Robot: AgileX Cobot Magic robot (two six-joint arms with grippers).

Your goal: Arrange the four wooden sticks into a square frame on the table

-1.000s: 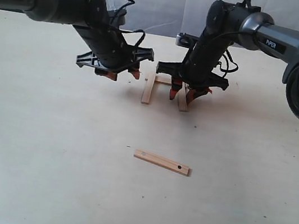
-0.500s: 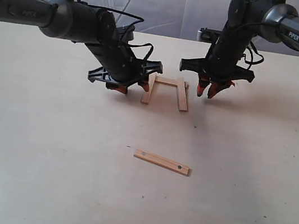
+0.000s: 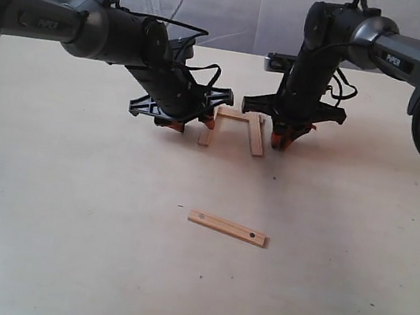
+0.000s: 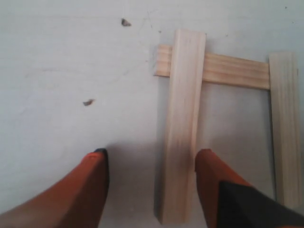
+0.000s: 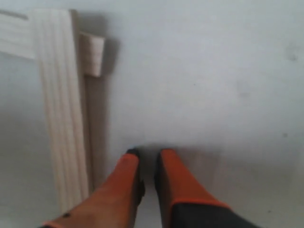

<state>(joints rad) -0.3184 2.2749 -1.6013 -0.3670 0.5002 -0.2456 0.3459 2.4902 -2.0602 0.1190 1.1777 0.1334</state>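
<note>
Three wooden sticks form a U on the table [image 3: 64, 222]: a left stick [image 3: 207, 131] [image 4: 183, 118] and a right stick [image 3: 256, 135] [image 5: 59, 109] lie over a back stick [image 3: 236, 116] [image 4: 232, 70]. The fourth stick [image 3: 228, 227], with dark holes near its ends, lies alone nearer the front. My left gripper [image 3: 189, 125] [image 4: 152, 154] is open and low, with the left stick's near end between its fingers. Just right of the right stick, my right gripper [image 3: 285, 137] [image 5: 148, 154] points down with only a narrow gap between its fingers, holding nothing.
A wrinkled white cloth [image 3: 242, 3] hangs behind the table's far edge. Both dark arms reach in from the upper corners over the back of the table. Small dark specks [image 4: 88, 101] dot the tabletop near the sticks.
My right gripper let go of the right stick, rose away, then came down beside it with its fingers drawn nearly together. My left gripper slid right to the left stick.
</note>
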